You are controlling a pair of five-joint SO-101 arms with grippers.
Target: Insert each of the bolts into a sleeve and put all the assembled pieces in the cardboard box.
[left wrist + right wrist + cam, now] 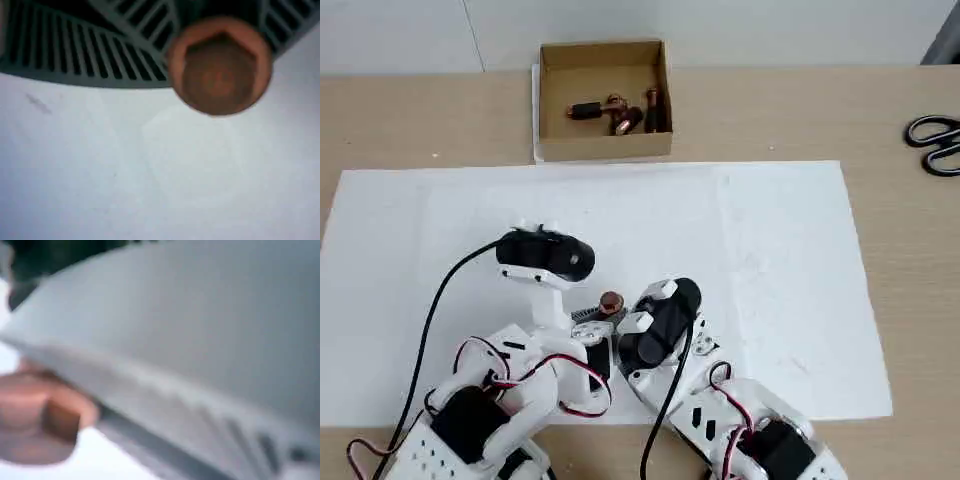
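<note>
**Bolt between the two grippers, box already holding assembled pieces**

The cardboard box [605, 147] stands open on the table [420, 110], just beyond the far edge of the white paper sheet [770, 280] and about at that edge's middle. Inside it lie several assembled pieces [626, 120], copper bolts in dark sleeves. They are clustered toward the box's right half, some touching one another, and the exact count is hard to tell.

A single copper bolt [610, 301] is near the sheet's middle. It sits between the left gripper [590, 314] and the right gripper [632, 318], which are drawn close together there.

In the left wrist view the bolt's [220, 70] hexagonal head is seen end-on, right against a dark ribbed part of a gripper, above the white sheet. In the right wrist view the bolt [35, 415] is a copper blur beside a pale surface.

Whether either gripper is clamped on the bolt or parted cannot be told, and any sleeve around it is hidden.

A pair of scissors [935, 143] lies at the table's right edge, well apart from the sheet.
</note>
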